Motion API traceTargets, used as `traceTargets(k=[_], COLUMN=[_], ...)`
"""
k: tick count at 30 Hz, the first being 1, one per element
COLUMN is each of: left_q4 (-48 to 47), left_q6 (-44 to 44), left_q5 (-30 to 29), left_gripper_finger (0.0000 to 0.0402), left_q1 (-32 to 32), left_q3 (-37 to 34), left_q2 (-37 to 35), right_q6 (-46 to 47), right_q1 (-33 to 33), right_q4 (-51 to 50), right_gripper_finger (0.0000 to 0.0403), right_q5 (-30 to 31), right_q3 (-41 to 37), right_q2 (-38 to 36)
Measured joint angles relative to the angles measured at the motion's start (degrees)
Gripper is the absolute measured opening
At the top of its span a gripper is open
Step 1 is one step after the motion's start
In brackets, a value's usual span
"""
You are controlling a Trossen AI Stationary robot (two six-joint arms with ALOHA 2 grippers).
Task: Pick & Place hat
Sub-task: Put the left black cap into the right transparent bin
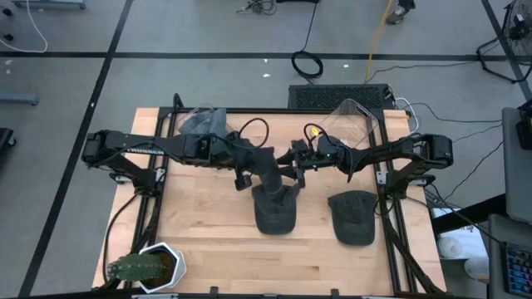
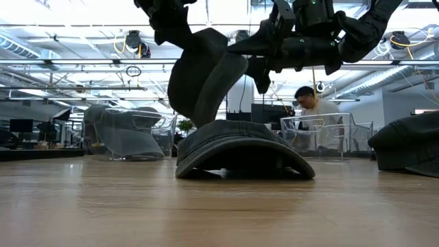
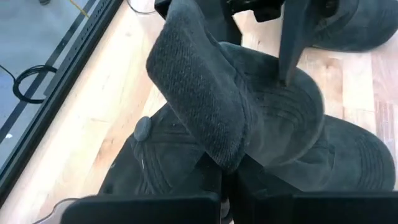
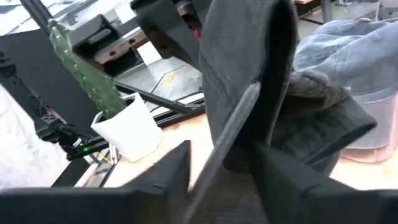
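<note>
Above table centre, left gripper (image 1: 259,170) pinches a lifted hat (image 2: 202,72) btwn closed jaws and right gripper is closing on it, over another hat (image 2: 240,147) lying flat.

1. Wooden tabletop (image 1: 216,249), black frame around it.
2. Cactus (image 1: 133,268) in white pot (image 1: 170,267), near-left corner of the tabletop.
3. Clear plastic bins at the far edge: left (image 1: 199,120), right (image 1: 349,120).
4. Person (image 2: 312,103) in the room behind.
</note>
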Motion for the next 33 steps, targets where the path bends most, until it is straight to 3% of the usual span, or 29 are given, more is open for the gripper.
traceTargets(k=[4,6,13,20,24,27,30,33], left_q4=[0.74,0.91,2.01,2.22,1.74,1.79,2.27,4.74], left_q6=[0.04,0.03,-0.4,1.32,4.24,5.66,7.07,7.28], left_q5=[0.14,0.2,2.34,2.45,2.48,2.38,2.36,2.36], left_gripper_finger=[0.0004,0.0008,0.0041,0.0055,0.0057,0.0057,0.0057,0.0058], left_q1=[0.0,-0.02,-0.04,-0.87,-0.99,-1.01,-1.01,-1.01], left_q3=[0.0,0.0,-0.07,-0.34,-0.4,-1.38,-3.75,-7.41], left_q2=[-0.01,-0.01,-2.6,-11.81,-15.79,-17.97,-19.9,-21.59], right_q6=[-2.79,-4.27,-6.33,-11.22,-15.76,-19.81,-21.59,-21.63], right_q1=[-0.01,-0.04,-0.98,-2.36,-2.33,-1.16,0.08,-0.06], right_q4=[-0.08,0.39,-1.45,-12.32,-23.12,-31.66,-32.24,-29.52], right_gripper_finger=[0.004,0.0013,0.0004,0.0002,0.0002,0.0001,0.0001,0.0001], right_q5=[-2.62,-4.0,-4.22,-0.73,7.65,20.65,35.35,45.58], right_q3=[0.0,0.0,-0.02,-0.08,-0.04,-0.84,-5.43,-11.62], right_q2=[0.0,0.0,-2.85,-15.26,-24.14,-30.77,-36.19,-41.37])
